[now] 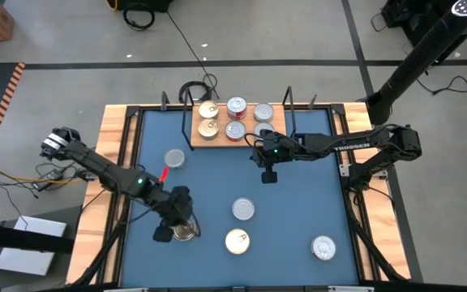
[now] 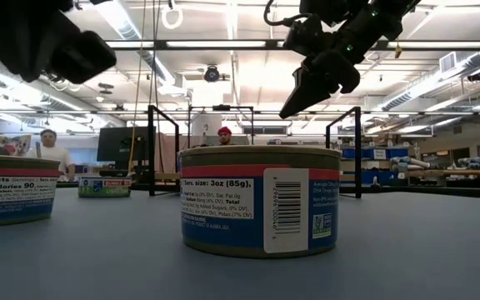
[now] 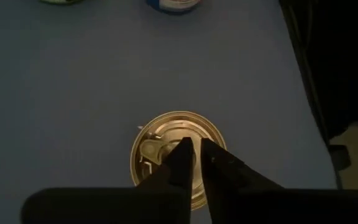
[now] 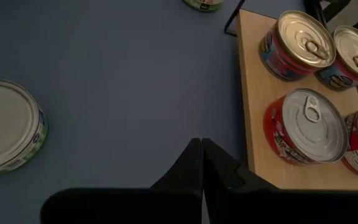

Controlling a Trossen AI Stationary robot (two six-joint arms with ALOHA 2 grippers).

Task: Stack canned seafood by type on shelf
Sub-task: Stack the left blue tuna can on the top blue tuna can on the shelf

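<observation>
My left hand (image 1: 182,221) hangs low in the lower left of the high view, directly over a gold-topped can (image 3: 178,157). In the left wrist view its fingers (image 3: 180,163) are almost together with a narrow slit between them, above the lid and gripping nothing. My right hand (image 1: 267,172) sits just below the shelf (image 1: 232,138) in the upper middle of the high view, fingers pressed closed and empty, raised off the table (image 1: 298,211).

On the shelf I count about six cans (image 1: 236,106), silver and gold tops, some red-sided, in two rows between the black wire frames (image 1: 289,113) at its ends. Loose cans lie around the table: one silver (image 1: 174,159) at middle left beside a small red object (image 1: 164,173), one (image 1: 244,209) at centre, a gold one (image 1: 237,241) below it, another silver (image 1: 323,247) at lower right.

In the low view a blue-labelled can (image 2: 259,200) fills the centre, blocking much of the shelf behind. People (image 2: 49,148) stand in the room beyond.
</observation>
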